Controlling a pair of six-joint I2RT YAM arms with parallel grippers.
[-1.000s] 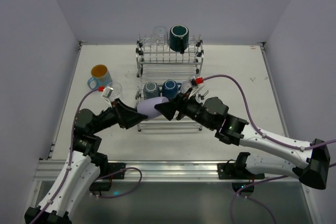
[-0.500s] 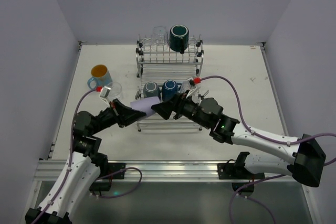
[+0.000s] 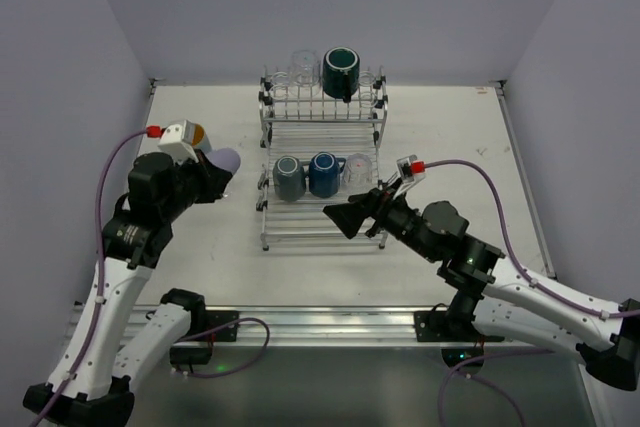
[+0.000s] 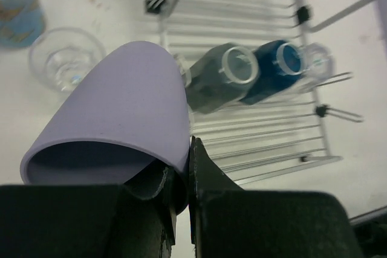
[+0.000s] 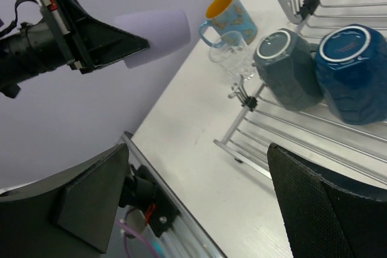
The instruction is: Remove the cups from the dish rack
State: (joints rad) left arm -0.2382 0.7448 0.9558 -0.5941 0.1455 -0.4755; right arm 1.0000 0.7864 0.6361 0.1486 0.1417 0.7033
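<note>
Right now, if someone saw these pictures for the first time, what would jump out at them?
The small purple cup, pinched by its rim in the left gripper, hangs in the air left of the dish rack. The right gripper stands wide open at the rack's near edge, close to a grey-blue mug, a dark blue mug and a clear glass on the lower tray. A teal mug sits on the raised rear tier.

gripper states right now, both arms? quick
Left gripper: closed on the rim of the purple cup.
Right gripper: open, holding nothing.
</note>
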